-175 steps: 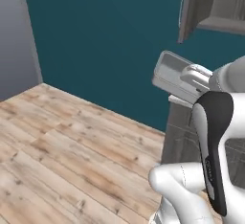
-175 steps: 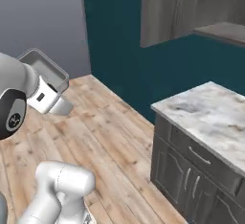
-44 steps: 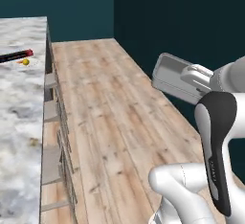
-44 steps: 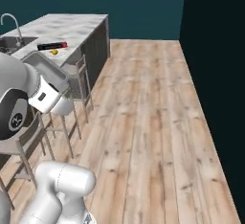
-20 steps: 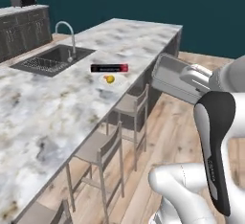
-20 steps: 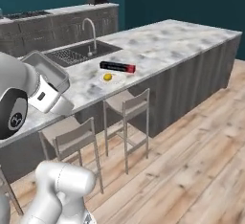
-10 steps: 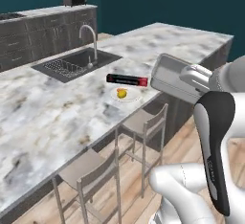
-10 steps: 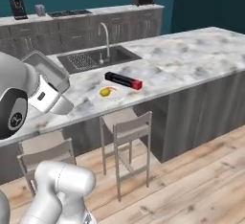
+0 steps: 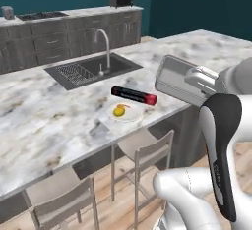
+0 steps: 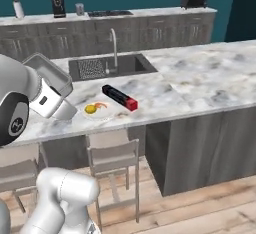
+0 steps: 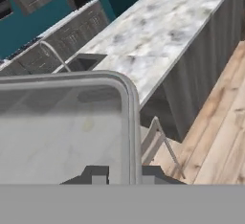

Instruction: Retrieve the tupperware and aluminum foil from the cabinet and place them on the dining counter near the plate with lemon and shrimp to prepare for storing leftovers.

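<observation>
The claw [image 11: 122, 174] was pinching the rim of the tupperware [image 9: 178, 80], its two dark tips pressed on either side of the container's wall in the hand view. The container was carried in the air, tilted, off the near edge of the dining worktop [image 9: 44, 121] and above the stools [image 9: 142, 148], not yet over the marble. Gripping one thin wall suited a shallow, light tray, and likely explained why it hung at a slant from the hand.

The tupperware was a clear, colourless rectangular tray with rounded corners and a raised lip; the marble and sink showed dimly through its base in the hand view. The aluminum foil [image 10: 120, 97], a long slim black box with a red end, already lay flat on the white-and-grey veined worktop, just beside the plate with lemon and shrimp [image 10: 96, 109], between that plate and the dark inset sink [image 10: 111, 66]. The plate was small and pale, bearing a yellow piece and an orange curved piece.

One item seemed delivered; the container remained to be set down near the plate, probably on the bare marble to either side of it.
</observation>
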